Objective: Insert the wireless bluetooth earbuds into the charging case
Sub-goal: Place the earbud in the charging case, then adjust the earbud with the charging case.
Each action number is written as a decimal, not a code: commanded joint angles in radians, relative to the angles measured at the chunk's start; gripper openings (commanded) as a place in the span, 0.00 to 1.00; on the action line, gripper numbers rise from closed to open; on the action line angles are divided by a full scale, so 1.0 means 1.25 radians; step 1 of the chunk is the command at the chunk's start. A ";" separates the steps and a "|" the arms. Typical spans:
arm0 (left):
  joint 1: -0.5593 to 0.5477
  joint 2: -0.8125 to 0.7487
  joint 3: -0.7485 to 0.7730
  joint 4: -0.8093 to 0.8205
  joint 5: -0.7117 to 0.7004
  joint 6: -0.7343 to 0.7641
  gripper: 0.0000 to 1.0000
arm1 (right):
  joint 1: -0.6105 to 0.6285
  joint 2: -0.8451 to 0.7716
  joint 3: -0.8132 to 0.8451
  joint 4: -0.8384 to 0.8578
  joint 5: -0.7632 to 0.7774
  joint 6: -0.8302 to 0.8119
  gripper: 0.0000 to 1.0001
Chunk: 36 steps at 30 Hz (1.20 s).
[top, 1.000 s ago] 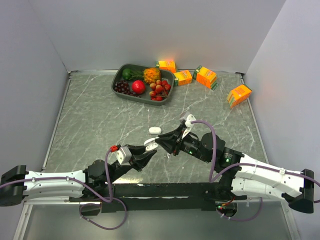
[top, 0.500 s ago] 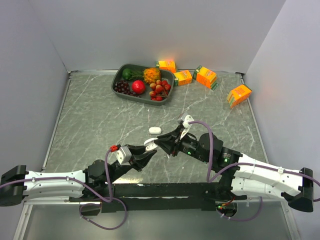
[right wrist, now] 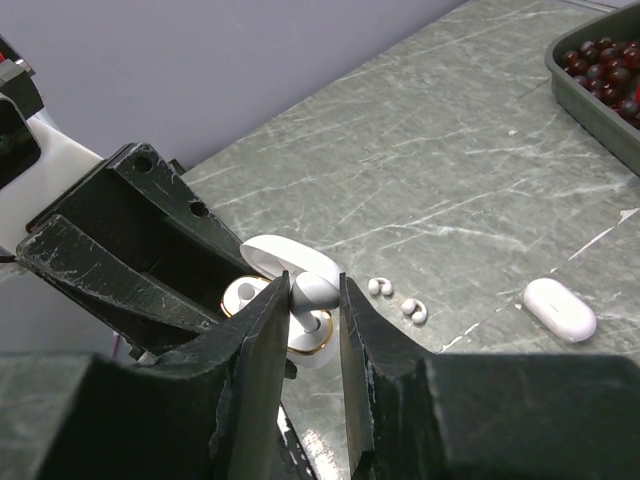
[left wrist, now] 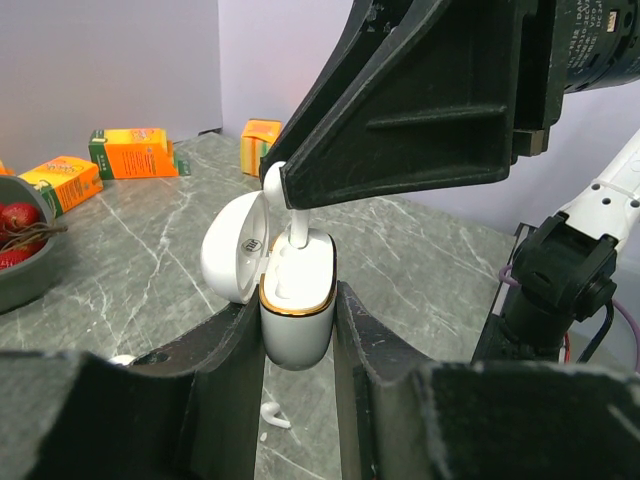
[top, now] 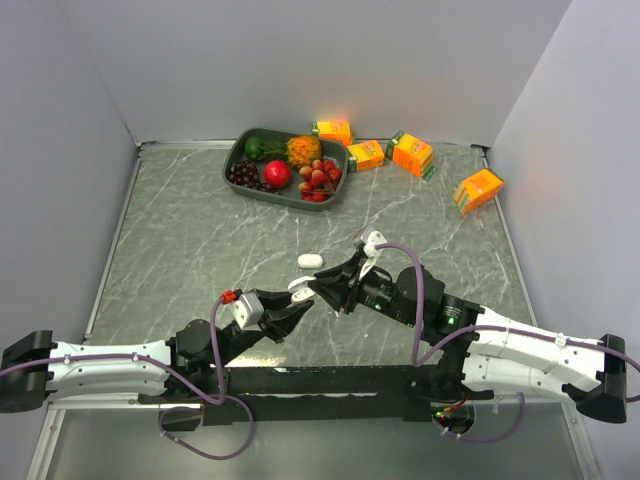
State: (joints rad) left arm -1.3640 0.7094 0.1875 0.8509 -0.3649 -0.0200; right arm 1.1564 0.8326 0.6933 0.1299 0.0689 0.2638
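**A:** Right end effector point(right wrist: 314, 290) is pinched shut on a stemmed earbud point(left wrist: 297, 230), its stem partway into the charging case point(left wrist: 296, 335). Left end effector point(left wrist: 298, 297) clamps that case upright above the table point(top: 200, 240), with the lid point(left wrist: 232, 250) swung open to one side.

**B:** What could go wrong?

**A:** Tilt, I'd judge. If the stem is off the well's line, a push could jam it on the gold rim or twist the case in the left grip. Letting go too high could flick the earbud out.

**B:** Room to move?

**A:** Tight at the fingers. The end effectors nearly touch, and the lid sits close beside the right finger. Two bean-shaped earbuds point(right wrist: 381, 287) point(right wrist: 415, 311) lie just beyond. A second case point(right wrist: 560, 308) is farther off, and the fruit tray point(top: 229, 163) is well apart.
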 commanded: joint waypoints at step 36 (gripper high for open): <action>-0.003 -0.013 0.036 0.096 0.028 0.080 0.01 | 0.012 -0.011 0.191 -0.256 0.138 0.018 0.43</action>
State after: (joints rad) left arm -1.3640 0.7017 0.1989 0.8810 -0.3607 0.0189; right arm 1.1656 0.7708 0.8528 -0.0948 0.1902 0.2794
